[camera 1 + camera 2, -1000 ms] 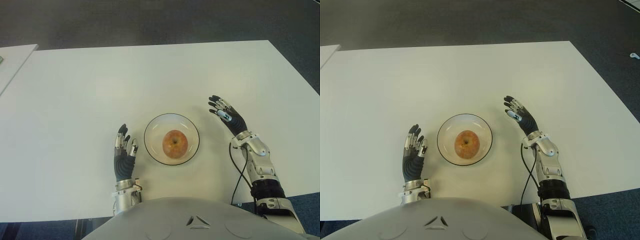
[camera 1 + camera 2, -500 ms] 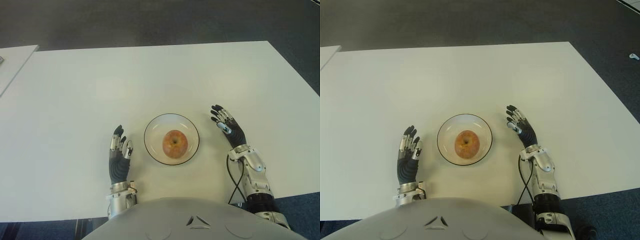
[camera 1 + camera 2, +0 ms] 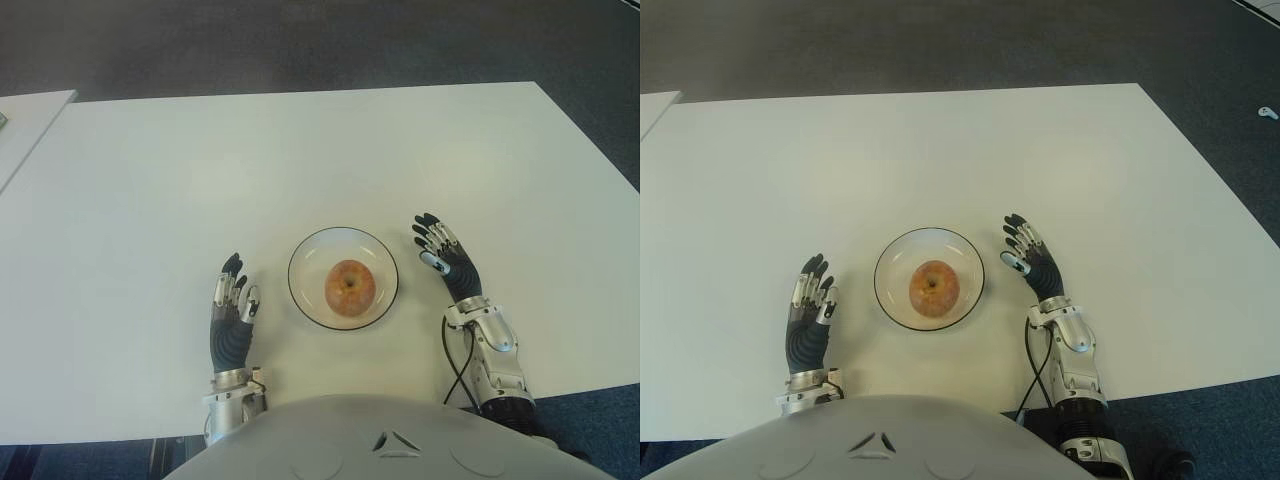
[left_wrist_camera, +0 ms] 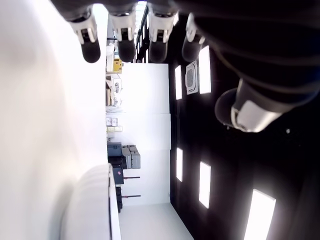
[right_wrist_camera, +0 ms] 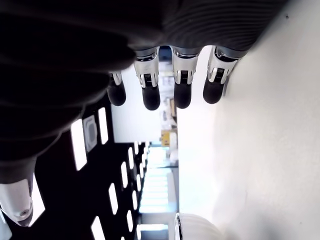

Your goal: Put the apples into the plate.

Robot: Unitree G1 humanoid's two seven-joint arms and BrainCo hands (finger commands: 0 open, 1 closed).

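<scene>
Both hands, the left hand [image 3: 230, 312] and the right hand [image 3: 444, 262], flank the plate [image 3: 309, 262] near the white table [image 3: 300, 150]'s front edge with fingers extended and empty, the apple [image 3: 350, 288] sitting inside the plate, broad bare tabletop beyond.

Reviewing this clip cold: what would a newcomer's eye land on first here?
First, the single apple sitting in the middle of the white plate, near the front edge of the white table. Next, the two robot hands flanking it with fingers spread and holding nothing: the left hand to the plate's left, the right hand close by its right rim.
</scene>
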